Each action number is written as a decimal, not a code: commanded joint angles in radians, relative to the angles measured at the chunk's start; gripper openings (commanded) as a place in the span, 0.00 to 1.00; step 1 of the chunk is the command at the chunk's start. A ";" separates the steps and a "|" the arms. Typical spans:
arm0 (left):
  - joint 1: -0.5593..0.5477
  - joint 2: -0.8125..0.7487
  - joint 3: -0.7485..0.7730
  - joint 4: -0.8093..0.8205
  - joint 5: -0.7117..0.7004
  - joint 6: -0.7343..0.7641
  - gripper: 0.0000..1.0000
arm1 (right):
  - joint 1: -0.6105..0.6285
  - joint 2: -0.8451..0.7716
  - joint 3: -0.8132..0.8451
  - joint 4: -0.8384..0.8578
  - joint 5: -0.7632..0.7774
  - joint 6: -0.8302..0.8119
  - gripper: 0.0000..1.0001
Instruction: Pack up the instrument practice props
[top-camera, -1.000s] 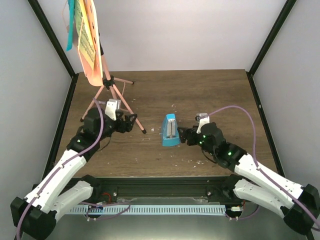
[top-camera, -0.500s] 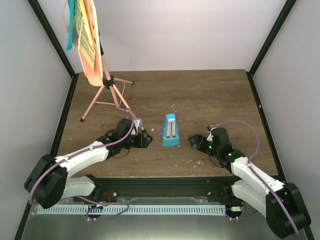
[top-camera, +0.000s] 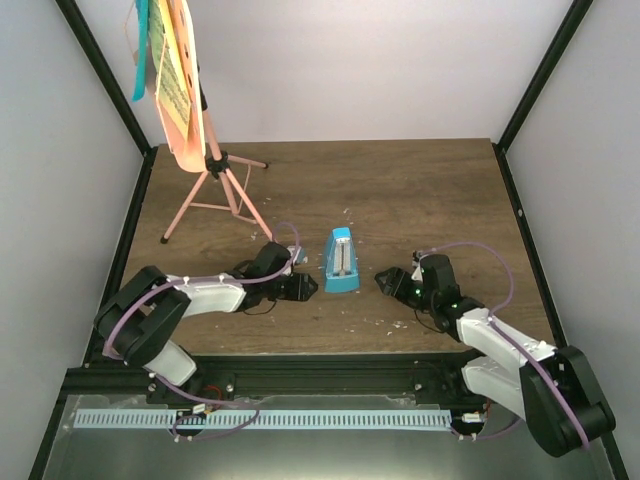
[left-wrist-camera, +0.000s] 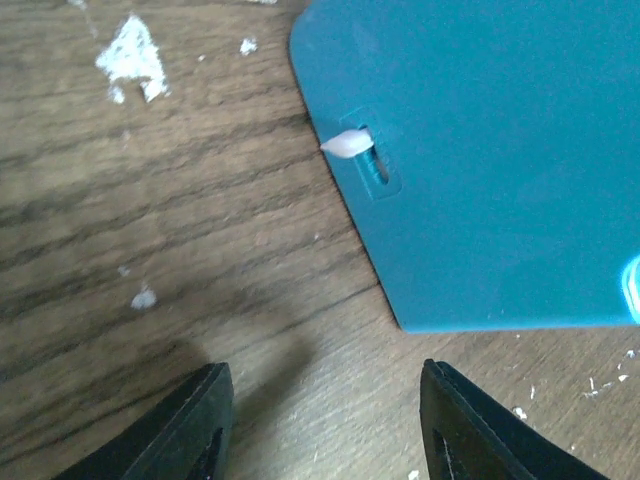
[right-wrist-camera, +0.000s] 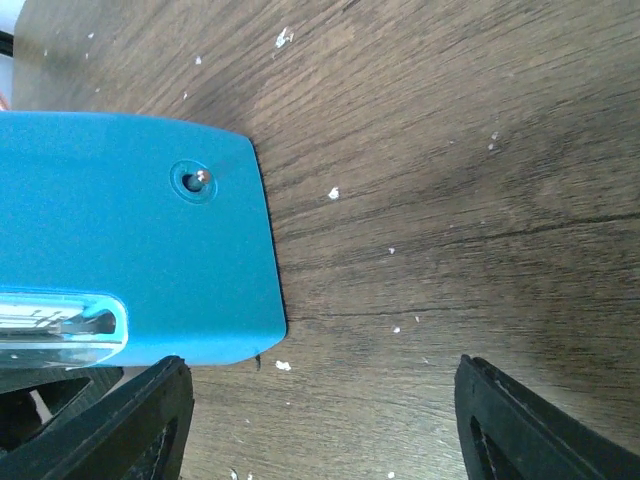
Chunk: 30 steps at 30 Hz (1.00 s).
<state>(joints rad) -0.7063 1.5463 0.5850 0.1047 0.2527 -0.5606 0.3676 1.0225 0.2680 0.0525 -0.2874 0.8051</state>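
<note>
Right now the small blue metronome (top-camera: 341, 261) stands upright on the table (top-camera: 430, 190), midway across and closer to the near edge. The left tool (top-camera: 303, 285) sits low just beside its left side and the right tool (top-camera: 385, 282) near its right, both with jaws apart and holding nothing. The pink tripod music stand (top-camera: 215, 175), carrying blue and yellow sheets (top-camera: 170, 80), stands at the far left corner.

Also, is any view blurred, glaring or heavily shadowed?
Top external: even light, sharp, only soft shadows by the metronome. Left wrist: a little soft, dark shadow on the table ahead of the left claw. Right wrist: table grain crisp, right claw slightly blurred.
</note>
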 joint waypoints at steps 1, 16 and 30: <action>-0.005 0.054 0.016 0.069 0.009 0.023 0.53 | -0.011 -0.025 0.020 0.016 0.020 0.017 0.72; -0.075 0.144 0.035 0.156 -0.031 0.026 0.49 | -0.012 -0.164 0.008 -0.058 0.086 0.019 0.71; -0.172 0.230 0.113 0.172 -0.062 0.005 0.48 | -0.011 -0.289 0.059 -0.207 0.219 -0.028 0.71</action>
<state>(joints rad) -0.8753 1.7599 0.7082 0.3206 0.2192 -0.5503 0.3668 0.7647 0.2707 -0.0959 -0.1272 0.8009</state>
